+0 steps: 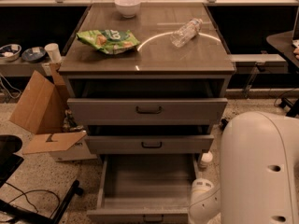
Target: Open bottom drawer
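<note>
The bottom drawer [145, 185] of the grey cabinet stands pulled far out, showing its plain grey tray, with its front and small dark handle [153, 217] at the lower edge of the view. The middle drawer [149, 144] and the top drawer [147, 110] are each pulled out a little. My white arm [259, 169] fills the lower right, with a joint [203, 202] beside the bottom drawer's right corner. My gripper is out of view.
On the cabinet top lie a green chip bag [108, 40], a white bowl [127, 5] and a tipped plastic bottle [186, 31]. An open cardboard box [44, 111] stands left of the cabinet. A dark chair base [28, 204] and cables lie at the lower left.
</note>
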`<state>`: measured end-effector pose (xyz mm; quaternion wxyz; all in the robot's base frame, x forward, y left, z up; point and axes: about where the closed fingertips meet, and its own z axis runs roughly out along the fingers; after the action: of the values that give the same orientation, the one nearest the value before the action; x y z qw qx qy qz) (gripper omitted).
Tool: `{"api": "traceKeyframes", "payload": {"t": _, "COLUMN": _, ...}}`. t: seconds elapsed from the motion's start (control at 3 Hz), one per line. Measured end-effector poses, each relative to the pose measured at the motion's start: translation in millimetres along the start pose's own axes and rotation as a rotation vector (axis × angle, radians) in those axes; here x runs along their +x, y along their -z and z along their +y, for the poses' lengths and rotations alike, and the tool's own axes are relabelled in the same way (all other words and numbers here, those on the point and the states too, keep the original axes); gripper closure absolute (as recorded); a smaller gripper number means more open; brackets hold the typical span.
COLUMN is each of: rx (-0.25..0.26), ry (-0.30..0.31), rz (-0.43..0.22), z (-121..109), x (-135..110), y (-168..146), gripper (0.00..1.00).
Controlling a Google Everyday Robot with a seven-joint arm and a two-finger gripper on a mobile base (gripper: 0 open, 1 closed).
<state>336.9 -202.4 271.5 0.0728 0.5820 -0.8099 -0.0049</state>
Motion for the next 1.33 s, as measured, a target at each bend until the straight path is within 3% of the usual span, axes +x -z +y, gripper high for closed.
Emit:
{"api": "traceKeyframes", "payload": {"t": 0.33, "rx": 0.015, "ry": 0.018, "rz": -0.057, "z": -26, "x": -11, "y": -10, "gripper": 0.00}}
{"api": "traceKeyframes", "payload": {"t": 0.67, "rx": -0.012, "ry": 0.027, "rz": -0.110, "z": -48, "x": -18, "y": -37, "gripper": 0.00}}
{"api": "traceKeyframes", "payload": {"t": 1.33, "rx": -0.008, "ry": 0.038, "rz": -0.090, "z": -48, "x": -16, "y": -30, "gripper": 0.00}}
